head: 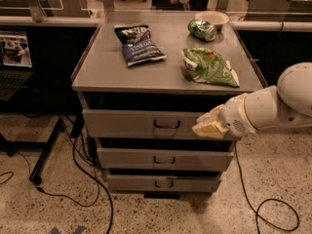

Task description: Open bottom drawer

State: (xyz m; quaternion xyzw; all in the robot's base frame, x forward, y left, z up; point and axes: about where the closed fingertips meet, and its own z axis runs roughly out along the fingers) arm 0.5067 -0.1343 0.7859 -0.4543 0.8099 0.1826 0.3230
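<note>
The grey cabinet (122, 77) has three drawer fronts, one above the other. The bottom drawer (131, 184) is the narrowest and lowest, with a small dark loop handle (164, 183) at its centre; its front sits close against the cabinet. My gripper (207, 126), cream-coloured at the end of a white arm (273, 106) coming from the right, hovers in front of the right part of the top drawer front (122, 123). It is well above the bottom drawer and to the right of the handle, and holds nothing that I can see.
On the cabinet top lie a dark chip bag (139, 45), a green chip bag (209, 66), a green can (201, 29) and a bowl (212, 17). The middle drawer (126, 158) is between top and bottom. Cables (83, 179) run on the floor at left; a laptop (12, 57) is far left.
</note>
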